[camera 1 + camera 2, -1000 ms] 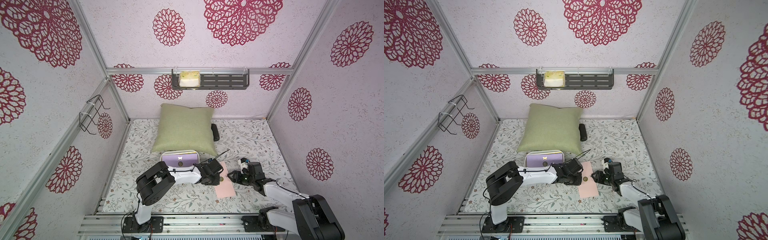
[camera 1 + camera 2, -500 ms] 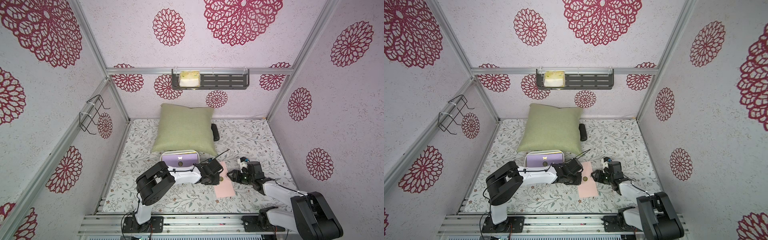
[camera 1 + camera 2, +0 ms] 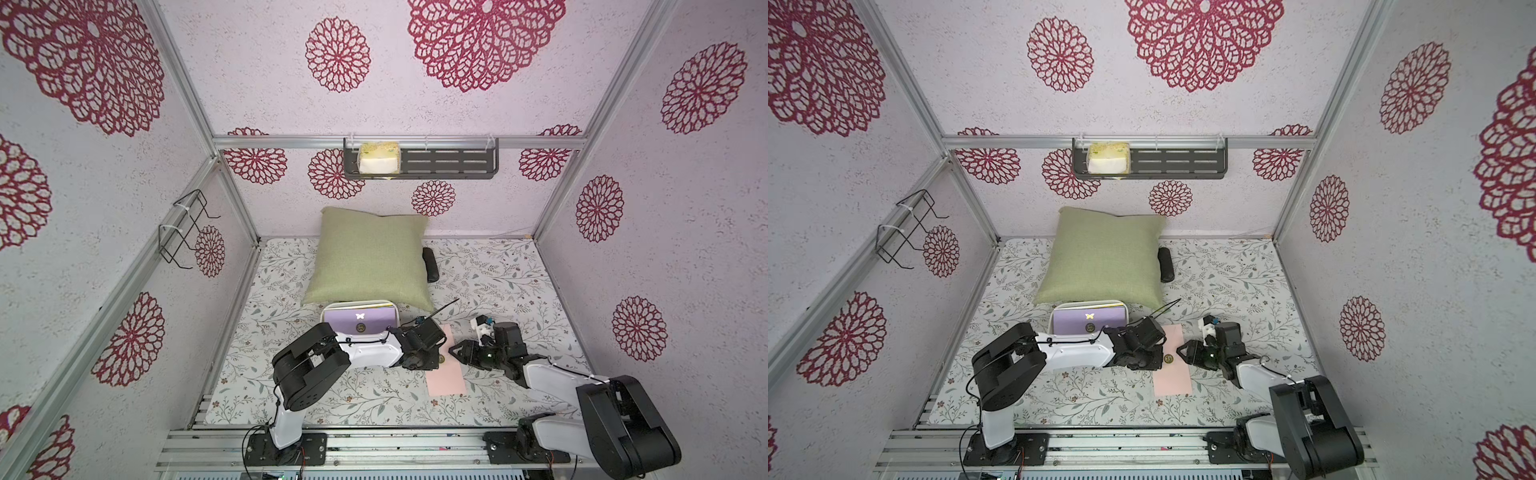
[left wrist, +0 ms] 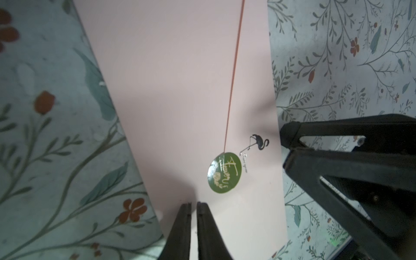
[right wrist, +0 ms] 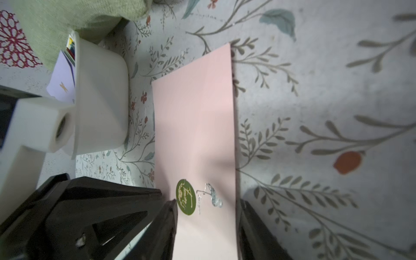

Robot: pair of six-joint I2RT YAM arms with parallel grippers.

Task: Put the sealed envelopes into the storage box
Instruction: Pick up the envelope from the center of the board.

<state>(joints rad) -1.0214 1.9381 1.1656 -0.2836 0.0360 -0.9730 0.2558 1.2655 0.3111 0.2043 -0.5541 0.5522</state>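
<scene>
A pink envelope [image 3: 446, 374] with a round green-and-gold seal [image 4: 225, 172] lies flat on the floral mat between my two grippers. My left gripper [image 4: 193, 203] reaches in from the left. Its fingers stand almost together with only a thin slit, and the tips rest on the pink envelope next to the seal. I cannot tell if any paper is caught between them. My right gripper [image 5: 208, 209] is open, with its fingers either side of the envelope's right part. The white storage box [image 3: 328, 309] sits behind my left arm. It holds a lilac envelope [image 3: 359, 322] on top of several others.
A green pillow [image 3: 370, 257] lies just behind the box, with a black roll [image 3: 430, 266] at its right side. A dark slotted shelf [image 3: 449, 164] on the back wall holds a yellow pack [image 3: 379, 158]. A wire rack [image 3: 183, 228] hangs on the left wall.
My left gripper's fingers have closed down to a thin slit while staying on the pink envelope. The right gripper has edged slightly toward the envelope. The envelope has moved slightly to the left.
</scene>
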